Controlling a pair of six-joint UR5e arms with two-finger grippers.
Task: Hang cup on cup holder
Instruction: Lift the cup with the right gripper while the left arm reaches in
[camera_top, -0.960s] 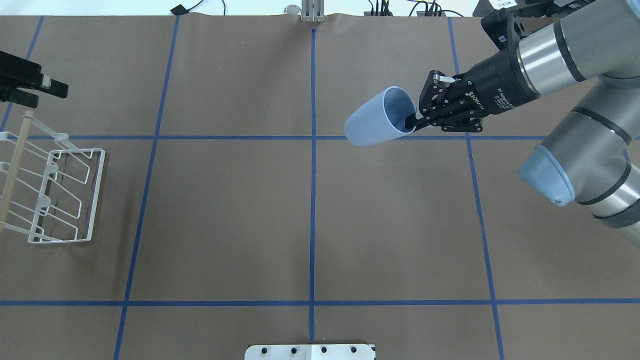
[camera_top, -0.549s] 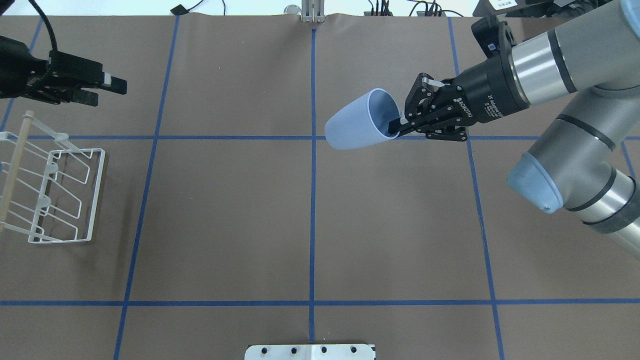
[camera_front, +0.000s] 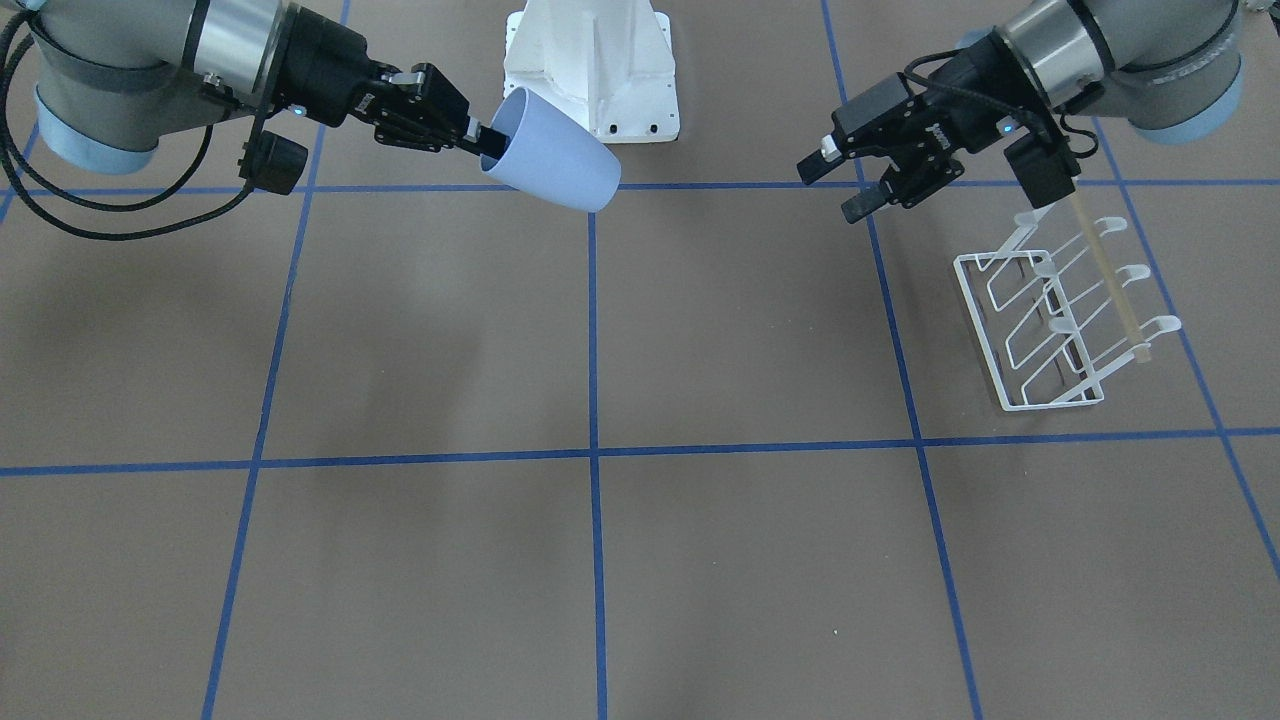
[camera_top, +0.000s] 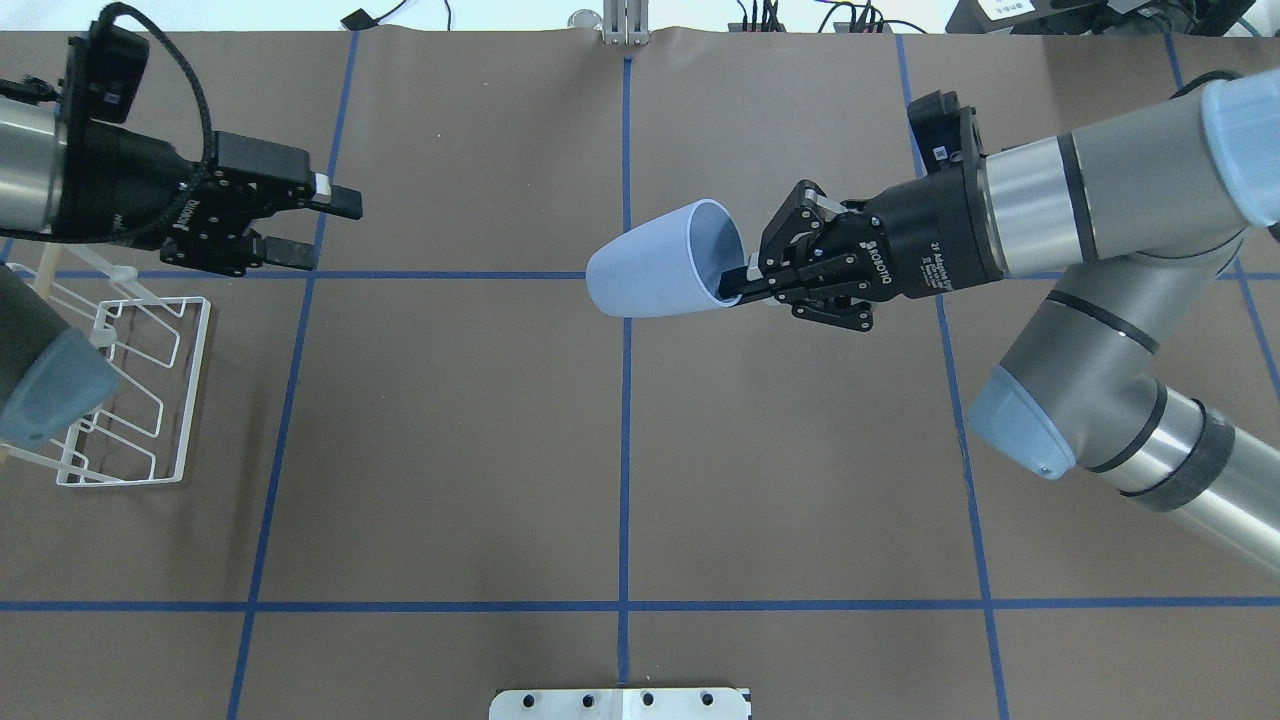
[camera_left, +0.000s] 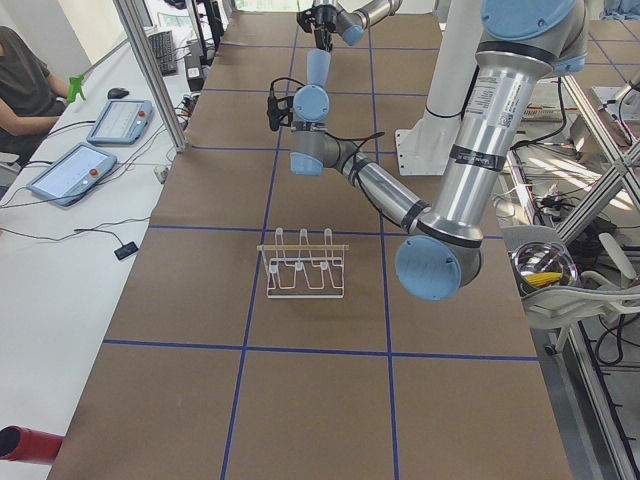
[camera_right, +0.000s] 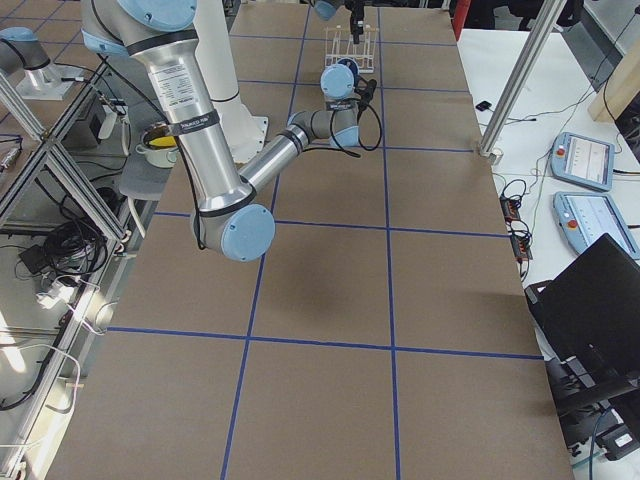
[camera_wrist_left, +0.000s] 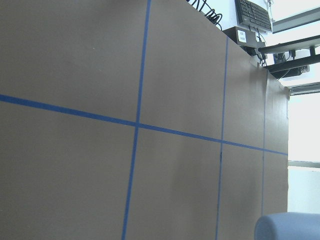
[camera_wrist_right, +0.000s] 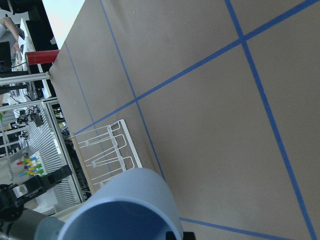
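The light blue cup (camera_top: 660, 262) lies tilted on its side in the air near the table's centre line, its base toward the left. My right gripper (camera_top: 737, 285) is shut on the cup's rim, one finger inside; it also shows in the front view (camera_front: 487, 142) with the cup (camera_front: 557, 165). The white wire cup holder (camera_top: 193, 400) stands at the table's left side, partly under my left arm's elbow. My left gripper (camera_top: 325, 232) is open and empty, beyond the holder and to its right, far from the cup. The front view shows the left gripper (camera_front: 832, 190) and the holder (camera_front: 1052, 322).
Blue tape lines cross the brown table (camera_top: 450, 450). The white robot base (camera_front: 590, 70) stands at the near middle edge. The left wrist view shows the cup's base (camera_wrist_left: 290, 227) at its lower right. The right wrist view shows the holder (camera_wrist_right: 107, 150) beyond the cup (camera_wrist_right: 125, 210).
My right arm has carried the cup leftward to the centre line. My left arm has swung in from the left edge toward the right, its elbow now over the holder.
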